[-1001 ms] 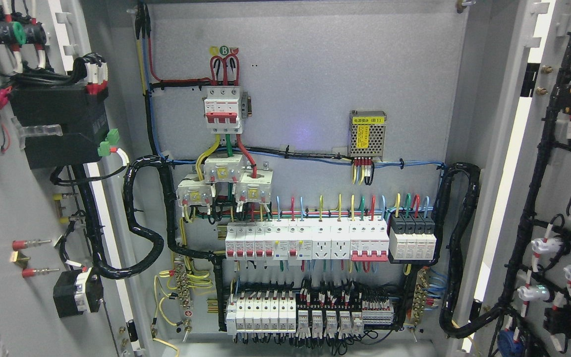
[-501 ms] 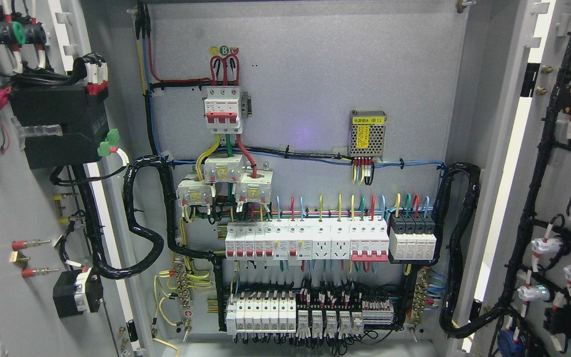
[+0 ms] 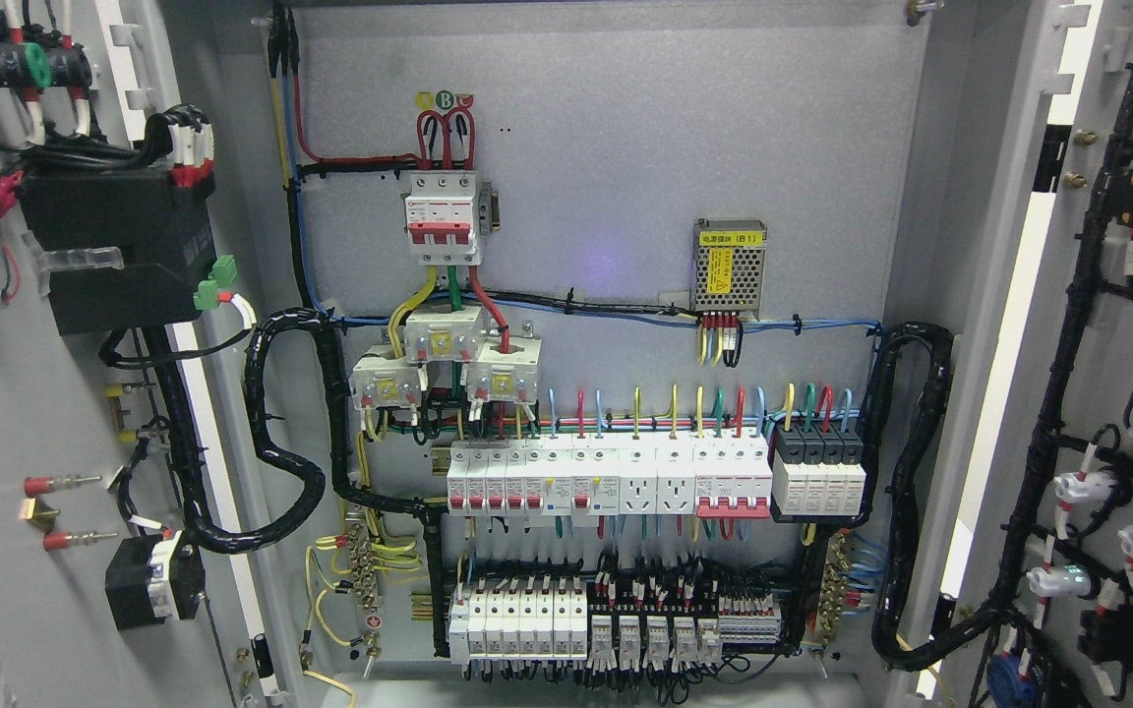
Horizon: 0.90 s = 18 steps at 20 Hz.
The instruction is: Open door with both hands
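Note:
Both doors of the grey electrical cabinet stand swung wide open. The left door (image 3: 6,413) fills the left edge, its inner face carrying a black box and wire bundles. The right door (image 3: 1107,324) fills the right edge, with black cable looms and indicator backs on it. Between them the grey back panel (image 3: 626,138) shows a red-and-white main breaker (image 3: 442,216), a row of small breakers (image 3: 655,479) and terminal blocks (image 3: 616,619). Neither of my hands nor any arm shows in the head view.
Thick black corrugated cable loops hang at the left (image 3: 281,433) and right (image 3: 911,492) inner sides of the cabinet. A small mesh power supply (image 3: 729,266) sits on the back panel at the right. Bright slits of light run along both door hinges.

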Tool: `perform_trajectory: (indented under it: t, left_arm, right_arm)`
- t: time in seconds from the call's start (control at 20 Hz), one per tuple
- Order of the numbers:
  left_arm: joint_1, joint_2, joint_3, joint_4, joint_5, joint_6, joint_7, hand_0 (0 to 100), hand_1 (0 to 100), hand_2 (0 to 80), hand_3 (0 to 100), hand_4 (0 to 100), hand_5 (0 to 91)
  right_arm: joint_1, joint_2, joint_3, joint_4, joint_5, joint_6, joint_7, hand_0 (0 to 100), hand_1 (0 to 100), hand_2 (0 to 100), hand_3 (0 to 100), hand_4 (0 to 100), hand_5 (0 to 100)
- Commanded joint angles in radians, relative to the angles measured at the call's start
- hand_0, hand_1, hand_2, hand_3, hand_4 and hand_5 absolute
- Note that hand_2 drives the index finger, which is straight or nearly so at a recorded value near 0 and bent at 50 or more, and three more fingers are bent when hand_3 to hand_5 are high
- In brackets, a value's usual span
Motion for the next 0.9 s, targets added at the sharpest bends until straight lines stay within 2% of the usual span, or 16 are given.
perform_trajectory:
  t: [0.0, 0.15, 0.4, 0.6, 0.85]
  left_arm:
    - [-0.04, -0.013, -0.003, -0.038, 0.001, -0.208, 0.008, 0, 0, 0.0, 0, 3, 0.0]
    - [-0.049, -0.013, -0.003, -0.048, 0.001, -0.301, 0.012, 0, 0, 0.0, 0, 3, 0.0]
    - [-0.072, -0.013, -0.003, -0.062, 0.018, -0.39, 0.015, 0, 0, 0.0, 0, 3, 0.0]
    - [-0.088, -0.01, -0.003, -0.087, 0.045, -0.485, 0.02, 0, 0, 0.0, 0, 3, 0.0]
    - [-0.089, -0.004, -0.003, -0.107, 0.064, -0.556, 0.023, 0, 0, 0.0, 0, 3, 0.0]
  right_arm:
    - [-0.024, -0.009, -0.013, -0.011, -0.045, 0.018, 0.001, 22, 0, 0, 0, 0, 0]
    - [-0.029, -0.025, -0.013, -0.005, -0.085, 0.026, 0.001, 22, 0, 0, 0, 0, 0]
    - [-0.024, -0.042, -0.013, -0.002, -0.128, 0.037, 0.003, 22, 0, 0, 0, 0, 0]
    - [-0.021, -0.046, -0.013, 0.002, -0.132, 0.037, 0.003, 23, 0, 0, 0, 0, 0]
    - [-0.016, -0.046, -0.013, 0.002, -0.171, 0.055, 0.003, 23, 0, 0, 0, 0, 0]
